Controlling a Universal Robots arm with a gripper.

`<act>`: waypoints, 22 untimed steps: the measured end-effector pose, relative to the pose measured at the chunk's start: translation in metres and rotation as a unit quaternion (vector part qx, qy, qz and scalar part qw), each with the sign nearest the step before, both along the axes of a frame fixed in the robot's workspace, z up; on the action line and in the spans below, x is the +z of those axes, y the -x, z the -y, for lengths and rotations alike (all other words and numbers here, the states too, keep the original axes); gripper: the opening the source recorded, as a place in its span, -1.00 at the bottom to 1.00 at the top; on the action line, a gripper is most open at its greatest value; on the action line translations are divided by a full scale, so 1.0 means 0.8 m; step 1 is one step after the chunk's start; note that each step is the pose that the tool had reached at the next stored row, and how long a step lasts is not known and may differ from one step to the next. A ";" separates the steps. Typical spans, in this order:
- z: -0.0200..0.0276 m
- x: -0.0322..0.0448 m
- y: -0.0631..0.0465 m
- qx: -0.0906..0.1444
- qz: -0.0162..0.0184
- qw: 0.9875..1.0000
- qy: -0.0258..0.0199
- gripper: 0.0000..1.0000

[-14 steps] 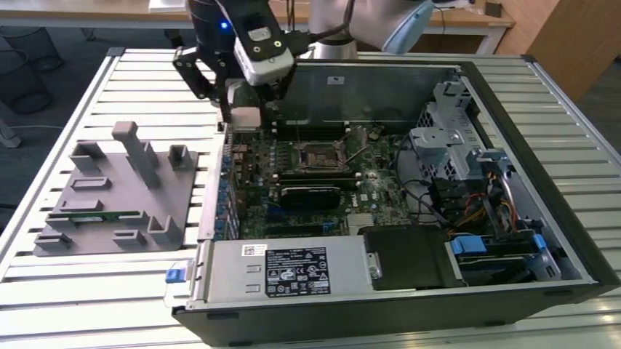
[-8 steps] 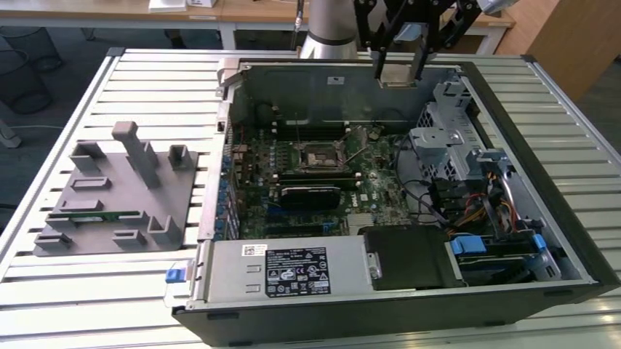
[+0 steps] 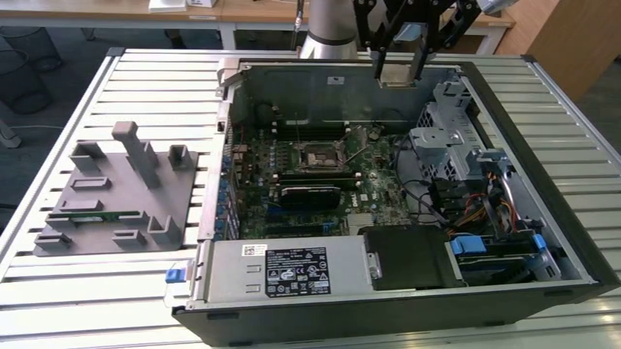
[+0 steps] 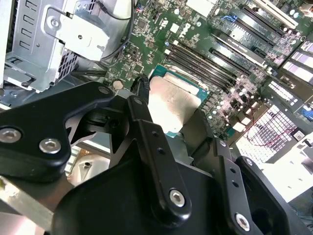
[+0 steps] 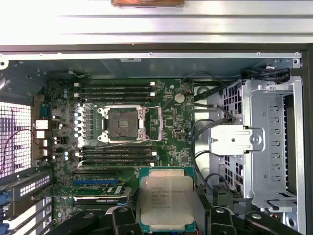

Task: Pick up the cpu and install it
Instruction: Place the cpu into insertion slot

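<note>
cpu (image 5: 166, 203) in jaws | over pc case (image 3: 321, 83) | socket (image 5: 121, 122) mid mobo (image 5: 171, 127)

A lab: an open computer case (image 3: 321, 87) lies on a slatted metal bench (image 3: 145, 80).

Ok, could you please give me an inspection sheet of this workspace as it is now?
Surface: slatted metal table carrying an open computer case.
Job's things: cpu held in the air over the case, apart from the empty socket.
Clutter: grey fixture tray with a green memory stick, at the exterior view's left.
Grippers: pincer shut on the cpu's edges.
Cables: coloured wires inside the case.
Surroundings: wooden desks beyond the table.
</note>
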State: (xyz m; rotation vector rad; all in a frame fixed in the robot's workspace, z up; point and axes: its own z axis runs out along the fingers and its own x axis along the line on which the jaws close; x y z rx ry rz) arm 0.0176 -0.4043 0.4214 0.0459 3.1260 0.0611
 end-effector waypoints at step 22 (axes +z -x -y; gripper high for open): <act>0.0000 -0.0098 0.000 0.170 0.000 0.985 0.000 0.05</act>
